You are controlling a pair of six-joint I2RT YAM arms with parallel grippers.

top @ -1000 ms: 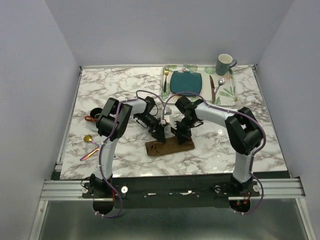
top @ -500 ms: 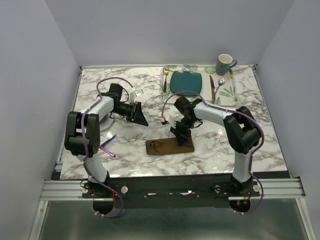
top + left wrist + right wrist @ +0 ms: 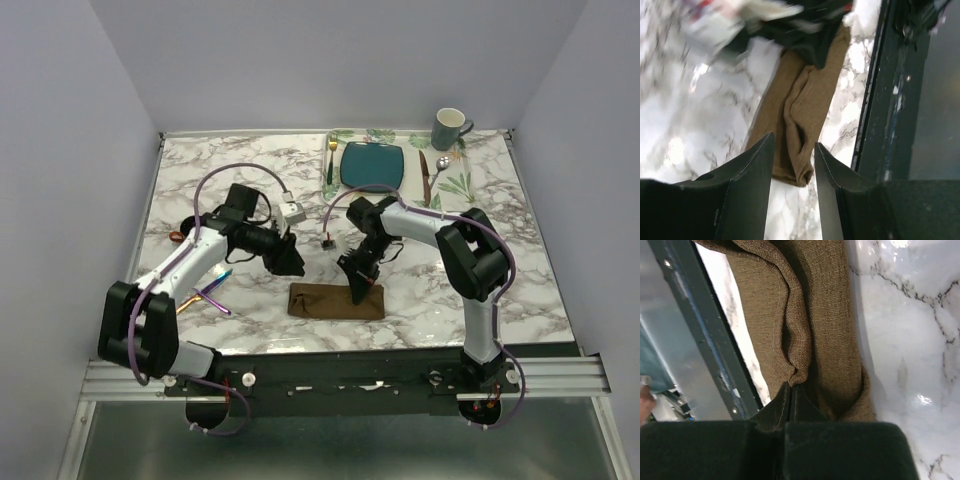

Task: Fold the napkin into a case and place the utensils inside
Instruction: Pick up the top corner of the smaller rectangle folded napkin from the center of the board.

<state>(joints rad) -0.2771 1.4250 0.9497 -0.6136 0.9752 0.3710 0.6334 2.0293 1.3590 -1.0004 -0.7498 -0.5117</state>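
Observation:
The dark brown napkin [image 3: 335,301] lies folded into a long strip near the table's front edge. My right gripper [image 3: 361,290] is shut on a raised fold at its right end. The right wrist view shows the tips [image 3: 791,386] pinching the cloth [image 3: 825,315]. My left gripper [image 3: 291,263] is open and empty, just above and left of the napkin's left end. In the left wrist view the napkin [image 3: 800,110] shows beyond its spread fingers [image 3: 792,142]. Iridescent purple utensils [image 3: 208,293] lie on the marble at the left, beside the left arm.
At the back right a leaf-printed placemat [image 3: 457,186] holds a teal plate [image 3: 372,165], a gold fork [image 3: 331,160], a dark knife [image 3: 425,178] and a grey mug [image 3: 450,127]. The small dark thing behind the napkin is my right wrist camera. The black front rail [image 3: 890,100] runs close by.
My left arm swung away to the back left, then came back toward the napkin's left end, open. The right gripper stayed on the napkin, which now lies flatter and straighter.

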